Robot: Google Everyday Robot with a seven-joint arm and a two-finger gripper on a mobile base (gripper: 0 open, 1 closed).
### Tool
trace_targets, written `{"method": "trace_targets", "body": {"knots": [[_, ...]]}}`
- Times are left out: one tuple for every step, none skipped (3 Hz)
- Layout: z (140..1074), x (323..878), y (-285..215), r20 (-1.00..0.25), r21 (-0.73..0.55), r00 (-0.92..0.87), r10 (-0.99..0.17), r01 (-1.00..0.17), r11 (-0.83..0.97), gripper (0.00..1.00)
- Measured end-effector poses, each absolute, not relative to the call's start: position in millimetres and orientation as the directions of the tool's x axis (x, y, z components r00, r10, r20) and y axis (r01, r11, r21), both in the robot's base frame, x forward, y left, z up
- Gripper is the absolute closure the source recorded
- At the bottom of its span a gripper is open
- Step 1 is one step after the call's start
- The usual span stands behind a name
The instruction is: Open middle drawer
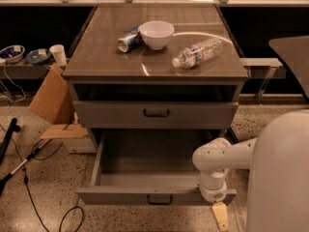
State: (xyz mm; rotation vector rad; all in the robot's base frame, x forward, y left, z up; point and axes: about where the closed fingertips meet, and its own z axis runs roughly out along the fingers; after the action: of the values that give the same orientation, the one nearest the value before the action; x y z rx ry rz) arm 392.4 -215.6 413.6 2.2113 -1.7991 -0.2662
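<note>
Grey middle drawer (pixel 116 195) seems well out — gripper (pixel 220 215) at its 5 o'clock corner, claw state unclear — withdraw straight, no snagging

The gripper (pixel 220 215) hangs low, well below the front right corner of the tabletop (pixel 106 57). Three things lie on the tabletop, all beyond the gripper. A water bottle (pixel 200 52) on its side is nearest. Farther left stands a white bowl (pixel 156 33), with a tipped can (pixel 128 40) just beside it.

We see dim, warm overhead light; glare streaks the tabletop (pixel 106 52); the gripper (pixel 220 216) hangs lit, low right by the drawer (pixel 120 195).
</note>
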Motion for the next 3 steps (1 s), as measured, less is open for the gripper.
{"method": "trace_targets", "body": {"knots": [[413.6,392.6,-215.9,0.032,0.327,0.209,-0.977,-0.926,-0.187,0.0],[429.5,392.5,-199.6,0.004,0.235,0.195,-0.981,-0.954,-0.188,0.0],[478.3,397.8,-173.1,-0.056,0.005,0.15,-0.987,-0.989,-0.15,0.0]]}}
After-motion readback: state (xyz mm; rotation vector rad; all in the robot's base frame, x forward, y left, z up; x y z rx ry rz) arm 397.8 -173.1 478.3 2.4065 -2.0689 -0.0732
